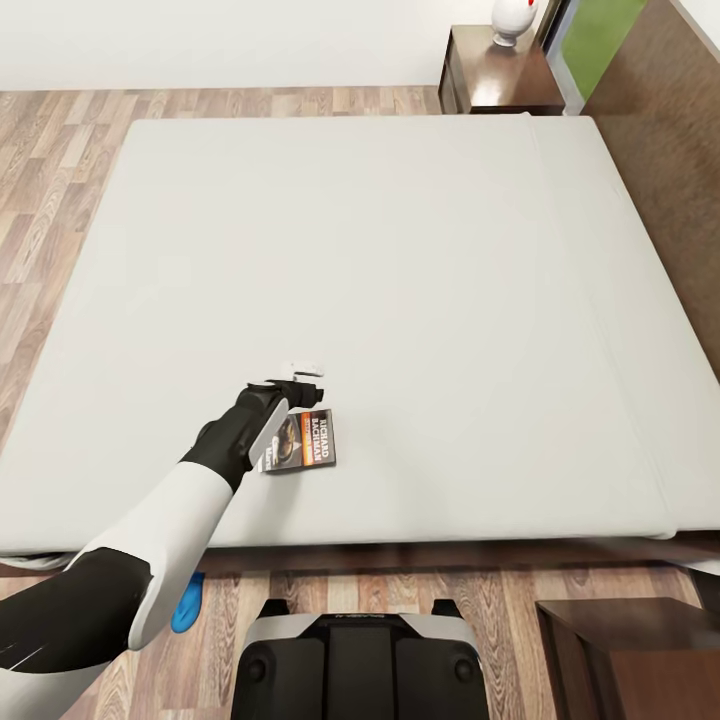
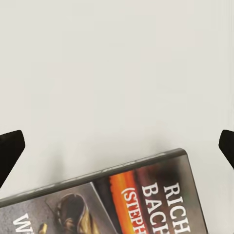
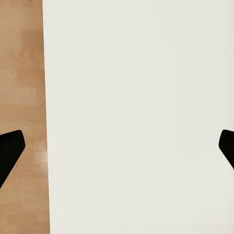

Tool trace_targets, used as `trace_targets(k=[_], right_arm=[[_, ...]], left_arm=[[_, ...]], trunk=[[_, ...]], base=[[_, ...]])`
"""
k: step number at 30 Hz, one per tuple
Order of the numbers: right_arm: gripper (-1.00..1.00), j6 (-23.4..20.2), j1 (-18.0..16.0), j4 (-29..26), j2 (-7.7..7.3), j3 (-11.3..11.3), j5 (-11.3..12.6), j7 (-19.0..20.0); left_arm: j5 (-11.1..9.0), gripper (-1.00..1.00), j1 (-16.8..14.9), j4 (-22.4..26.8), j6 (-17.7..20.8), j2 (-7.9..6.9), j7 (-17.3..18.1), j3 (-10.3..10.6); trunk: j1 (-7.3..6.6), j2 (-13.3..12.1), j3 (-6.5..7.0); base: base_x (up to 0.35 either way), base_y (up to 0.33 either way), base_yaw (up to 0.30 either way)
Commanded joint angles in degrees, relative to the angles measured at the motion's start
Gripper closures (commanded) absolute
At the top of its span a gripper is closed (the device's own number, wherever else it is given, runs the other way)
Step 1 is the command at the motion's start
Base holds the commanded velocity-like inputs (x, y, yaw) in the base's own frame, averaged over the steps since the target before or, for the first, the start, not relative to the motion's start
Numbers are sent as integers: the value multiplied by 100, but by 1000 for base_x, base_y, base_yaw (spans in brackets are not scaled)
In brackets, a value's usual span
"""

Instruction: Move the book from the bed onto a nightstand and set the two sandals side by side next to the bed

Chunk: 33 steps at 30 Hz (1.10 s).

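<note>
Reaching for the book (image 1: 300, 441) on the bed (image 1: 400, 250).
Left gripper (image 1: 296, 378) hovers with jaws apart; next it must lower and close on it.

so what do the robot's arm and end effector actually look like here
In the head view, the left arm has glossy white shells with black sections at the joints and wrist. Its left end effector is small, with white and black parts at the tip. In both wrist views the fingertips are plain matte black wedges. No cables or markings are visible.
</note>
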<state>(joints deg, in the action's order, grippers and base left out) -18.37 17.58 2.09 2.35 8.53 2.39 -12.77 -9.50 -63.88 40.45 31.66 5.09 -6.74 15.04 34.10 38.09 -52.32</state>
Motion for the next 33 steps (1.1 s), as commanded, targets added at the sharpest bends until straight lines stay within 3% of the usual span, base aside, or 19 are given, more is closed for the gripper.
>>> trace_targets(k=[1,6,33], right_arm=[[-100,-27,2,-7,2,44,25,-15],[-100,-27,3,-7,2,44,25,-15],[-100,-23,1,-11,-13,39,22,-18]], left_arm=[[-61,-100,-2,7,22,-3,-53,24],[-61,-100,-2,7,19,-1,-54,24],[-61,-100,-2,9,16,1,-60,36]], trunk=[[24,47,-22],[134,247,-112],[134,247,-112]], base=[[0,0,0],[0,0,0],[0,0,0]])
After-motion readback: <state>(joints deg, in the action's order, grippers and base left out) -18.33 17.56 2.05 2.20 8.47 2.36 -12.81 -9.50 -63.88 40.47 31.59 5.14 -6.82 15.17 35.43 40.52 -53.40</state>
